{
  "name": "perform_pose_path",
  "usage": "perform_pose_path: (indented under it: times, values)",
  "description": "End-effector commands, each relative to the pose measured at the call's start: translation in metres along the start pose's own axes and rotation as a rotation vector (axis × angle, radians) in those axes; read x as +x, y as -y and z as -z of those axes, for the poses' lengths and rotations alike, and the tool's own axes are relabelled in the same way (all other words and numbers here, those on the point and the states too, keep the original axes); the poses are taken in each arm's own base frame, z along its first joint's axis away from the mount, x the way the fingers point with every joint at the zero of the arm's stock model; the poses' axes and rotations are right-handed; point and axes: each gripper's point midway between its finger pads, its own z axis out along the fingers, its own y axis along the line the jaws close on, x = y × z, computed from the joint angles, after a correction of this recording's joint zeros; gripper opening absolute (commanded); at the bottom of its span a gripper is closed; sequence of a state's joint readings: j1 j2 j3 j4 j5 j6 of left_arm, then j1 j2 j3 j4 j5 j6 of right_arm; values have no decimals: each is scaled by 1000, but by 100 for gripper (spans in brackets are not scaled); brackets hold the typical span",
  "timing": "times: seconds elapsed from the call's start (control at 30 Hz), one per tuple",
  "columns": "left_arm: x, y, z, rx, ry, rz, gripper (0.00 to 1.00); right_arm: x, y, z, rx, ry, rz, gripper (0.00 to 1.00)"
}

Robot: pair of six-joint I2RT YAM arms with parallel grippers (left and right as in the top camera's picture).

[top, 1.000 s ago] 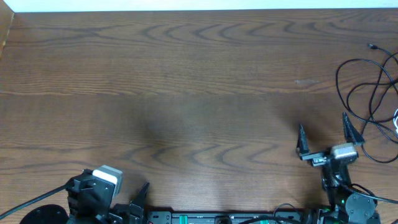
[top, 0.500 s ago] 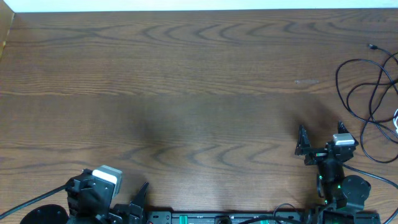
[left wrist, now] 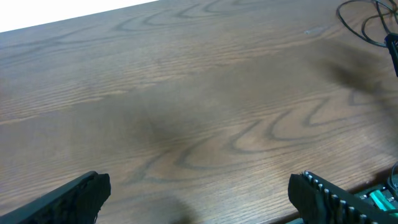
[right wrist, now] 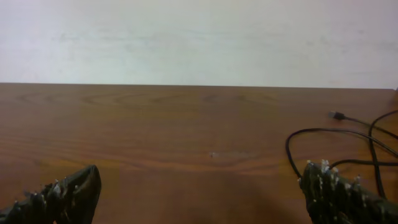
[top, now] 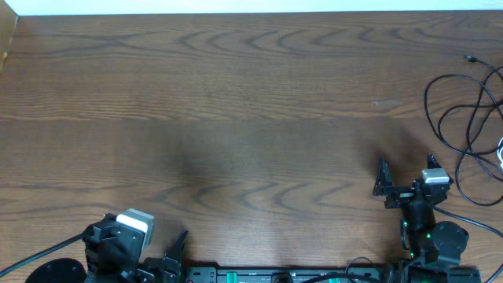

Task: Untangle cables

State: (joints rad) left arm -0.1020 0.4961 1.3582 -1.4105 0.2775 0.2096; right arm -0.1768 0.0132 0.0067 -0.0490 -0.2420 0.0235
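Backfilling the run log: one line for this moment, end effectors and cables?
left end effector: open, empty | right end effector: open, empty | black cable: loose loops, robot's right, untouched

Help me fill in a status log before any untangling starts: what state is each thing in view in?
black cable, lying in loose overlapping loops, not held
plug end, free, plugged into nothing
white cable, only a sliver shows at the right edge of the overhead view; state cannot be told
left hand, open, empty
right hand, open, empty
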Motion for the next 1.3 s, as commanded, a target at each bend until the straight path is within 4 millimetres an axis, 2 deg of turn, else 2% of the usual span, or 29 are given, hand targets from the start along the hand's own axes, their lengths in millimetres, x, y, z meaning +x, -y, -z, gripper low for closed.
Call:
perform_pose_path:
  times: [0.0,0.6,1.27]
  values:
    - [-3,-1,5,-11,18,-1,98,2,-2,0,-3,-6,-17,99]
    - [-3,-1,5,-11,18,-2,98,3,-63,4,-252,-11,-2,99]
    - [-2,-1,5,-10,14,-1,98,3,-58,3,-227,-12,-3,99]
